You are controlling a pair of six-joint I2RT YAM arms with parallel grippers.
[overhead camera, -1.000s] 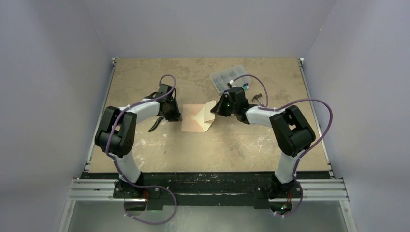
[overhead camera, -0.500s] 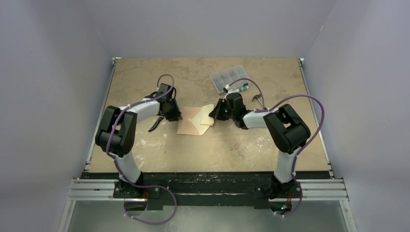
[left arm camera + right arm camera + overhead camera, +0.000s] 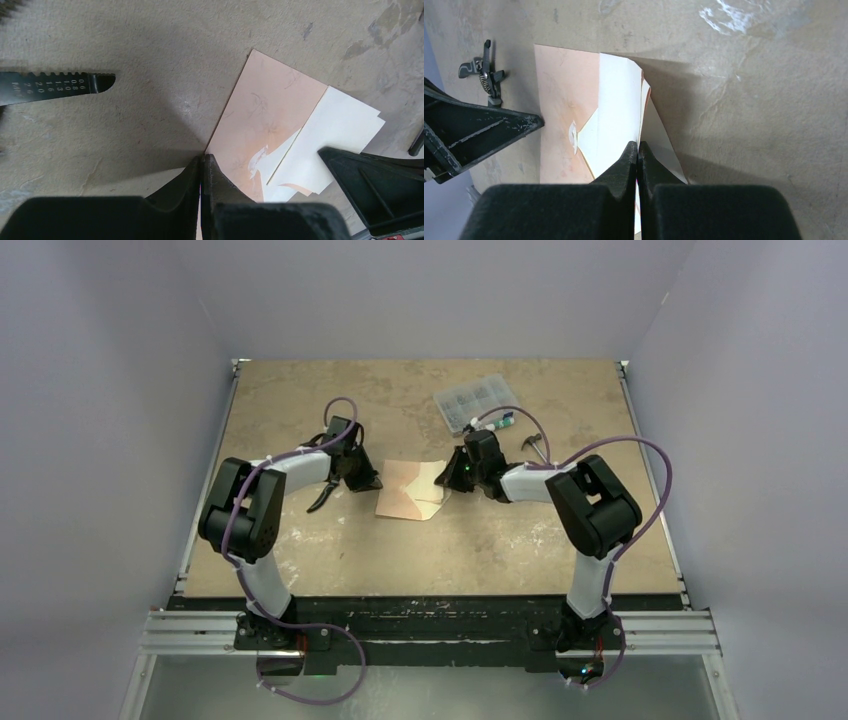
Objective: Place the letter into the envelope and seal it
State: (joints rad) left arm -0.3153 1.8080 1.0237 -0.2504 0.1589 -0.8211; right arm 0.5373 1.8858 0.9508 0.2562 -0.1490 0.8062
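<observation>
The envelope [image 3: 405,495] is held on the table [image 3: 300,540] between both tools, its left edge pinched by the closed left gripper [image 3: 201,159] and its raised cream right side clamped by the closed right gripper [image 3: 638,146].

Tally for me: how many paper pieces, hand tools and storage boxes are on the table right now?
Paper pieces: 1 for certain, the envelope; I cannot tell whether a second sheet lies with it.
Hand tools: 2, the black serrated tool and the dark tool near the box.
Storage boxes: 1, the clear box.
Total: 4
</observation>
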